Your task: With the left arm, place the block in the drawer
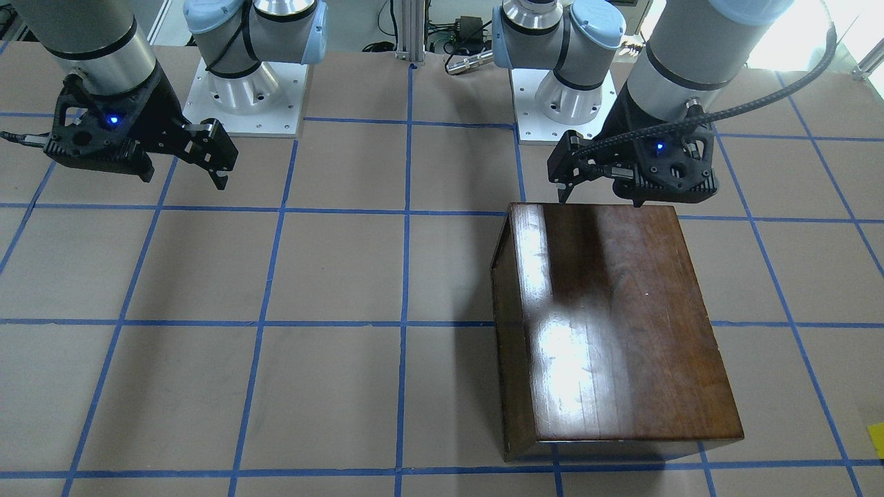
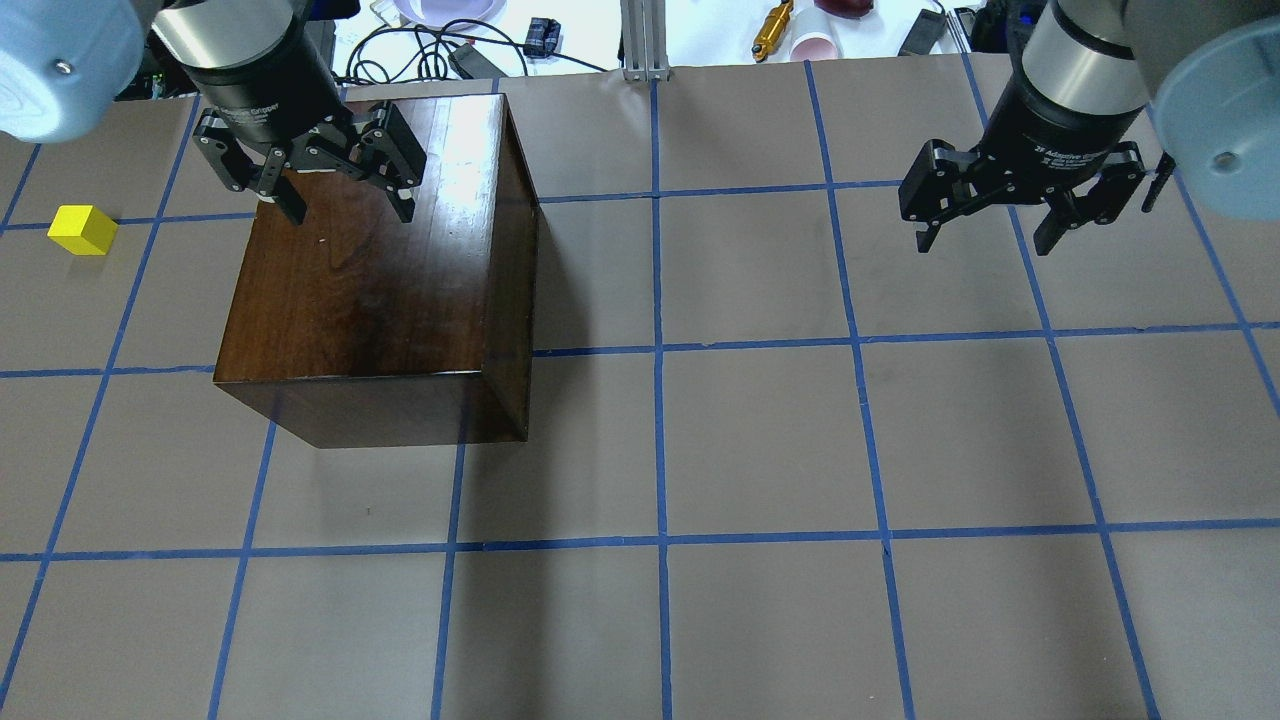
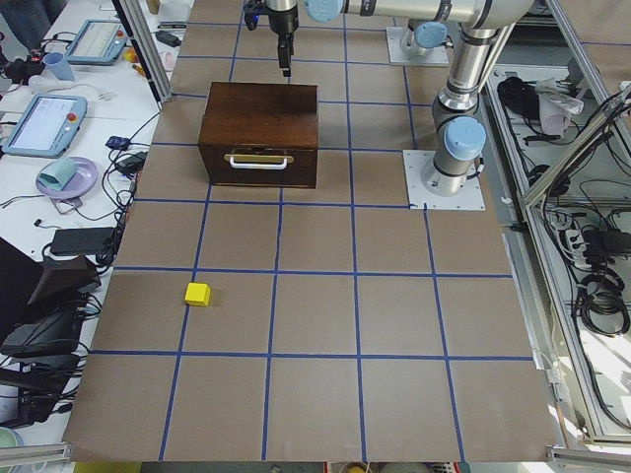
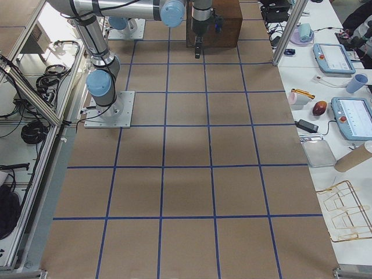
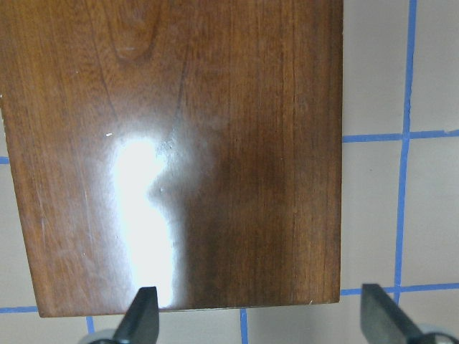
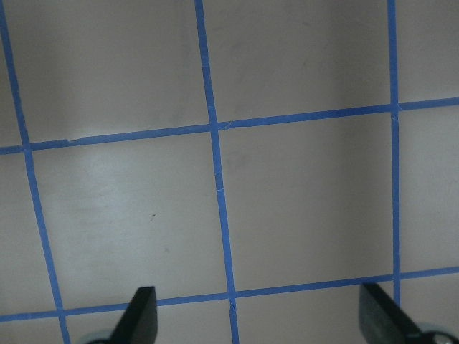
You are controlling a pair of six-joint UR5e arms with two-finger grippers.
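The left tool (image 2: 347, 208) hangs spread and empty, pointing straight down above the wooden box (image 2: 370, 300) in the upper left of the overhead view. The drawer (image 3: 258, 166) looks shut. The block (image 2: 83, 229) sits on the table (image 2: 760, 440) at the far left edge, well apart. I judge nothing done yet: opening, picking and placing all remain. The right tool (image 2: 985, 240), upper right, is likewise spread and empty.

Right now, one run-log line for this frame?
left tool: open, over glossy dark-brown wooden box | right tool: open, over table | small yellow cube: on table | dark-fronted drawer: shut
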